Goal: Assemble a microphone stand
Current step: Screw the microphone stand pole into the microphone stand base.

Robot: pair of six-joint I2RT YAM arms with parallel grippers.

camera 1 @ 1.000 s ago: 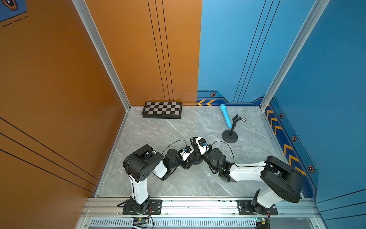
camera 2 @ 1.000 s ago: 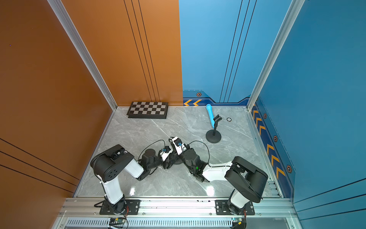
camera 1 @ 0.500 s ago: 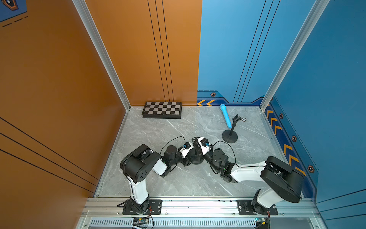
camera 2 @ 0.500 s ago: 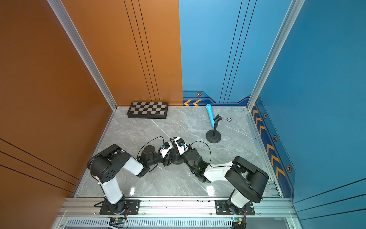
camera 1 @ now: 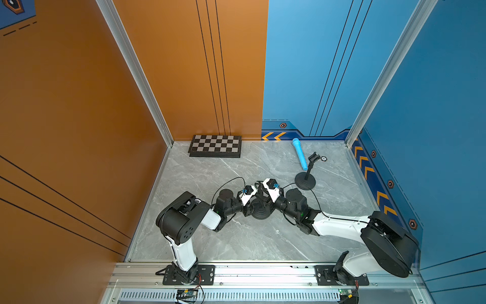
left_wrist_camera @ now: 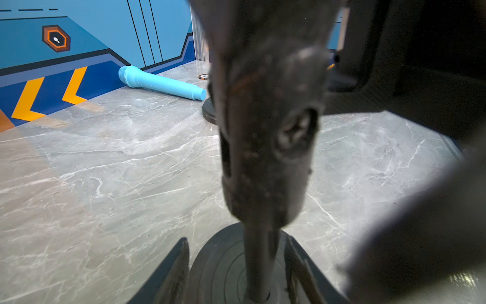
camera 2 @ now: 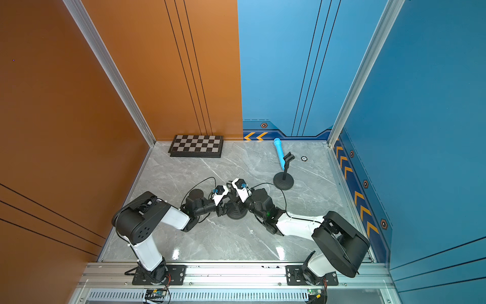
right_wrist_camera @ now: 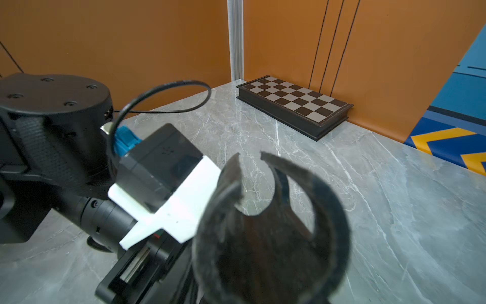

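Found the stand (camera 1: pixel 260 212) near table (camera 1: pixel 236 244) centre, upright, flanked by both arms. Logged the left gripper (left_wrist_camera: pixel 238 265) at 9 o'clock of it, low down. Part open, straddling the pole (left_wrist_camera: pixel 257 263) just above the base (left_wrist_camera: pixel 221 268), with a gap on either side in the wrist view. Grips nothing visibly. Logged the right gripper (camera 1: pixel 267 202) at 3 o'clock, up by the clip (right_wrist_camera: pixel 273 237). Part open and opening; cannot tell whether it has hold, with no sight of its fingers.

Judged step in hand: steadying the stand low while seating or setting the clip on top. Recommend closing the left squarely on the pole before loading the top. Keep the base flat and turn the clip about the pole's axis only, without side push. Otherwise risks tipping or skidding on the smooth tabletop.

Farther off, at 1 o'clock: noted a second stand (camera 1: pixel 305 181), assembled and upright, well apart. Beyond it, a blue mic (camera 1: pixel 299 154) lying flat near the back wall, and a small disc (camera 1: pixel 323 158). At 11 o'clock, against the wall: a chessboard (camera 1: pixel 215 146), not part of this job.
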